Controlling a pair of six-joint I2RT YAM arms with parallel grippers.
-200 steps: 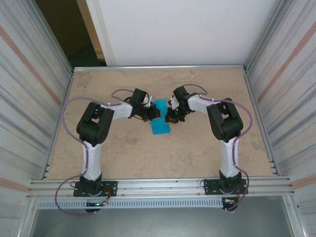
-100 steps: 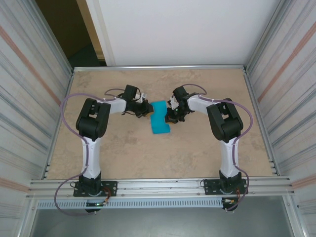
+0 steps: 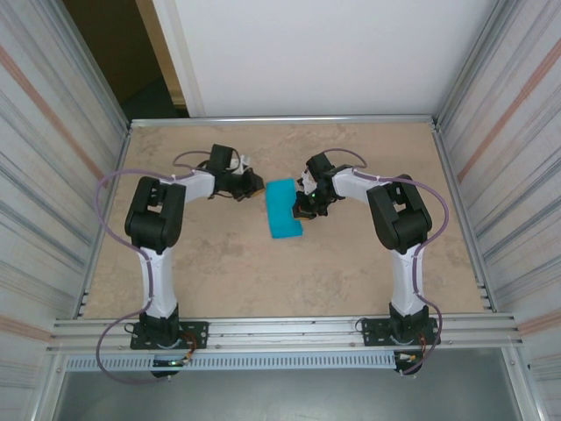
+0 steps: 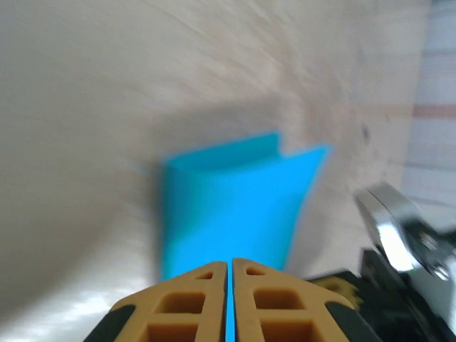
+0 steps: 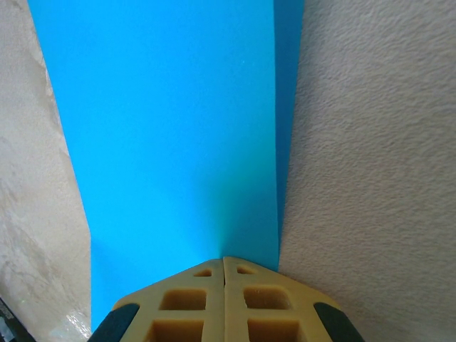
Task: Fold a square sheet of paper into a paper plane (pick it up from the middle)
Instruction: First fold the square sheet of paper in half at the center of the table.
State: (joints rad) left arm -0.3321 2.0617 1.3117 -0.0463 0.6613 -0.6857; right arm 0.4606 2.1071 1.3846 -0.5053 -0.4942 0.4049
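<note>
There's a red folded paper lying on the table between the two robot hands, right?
Not red: the top view shows the folded paper is teal-blue. It does lie on the table between the left gripper and the right gripper.

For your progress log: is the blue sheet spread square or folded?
Folded: the sheet of paper lies as a narrow oblong, a second layer's edge offset along one side.

Premises: a robotics test cell in a lab, not a domestic room. A beige stone-patterned table point(image 3: 228, 281) is boxed in, with ribbed panels point(image 3: 53, 175) to its left and right and a white board point(image 3: 316, 53) behind it. Aluminium rails point(image 3: 289, 326) along its near edge carry two bolted arm bases point(image 3: 164, 331). A dark opening point(image 3: 114, 53) lies beyond its far-left corner.
</note>
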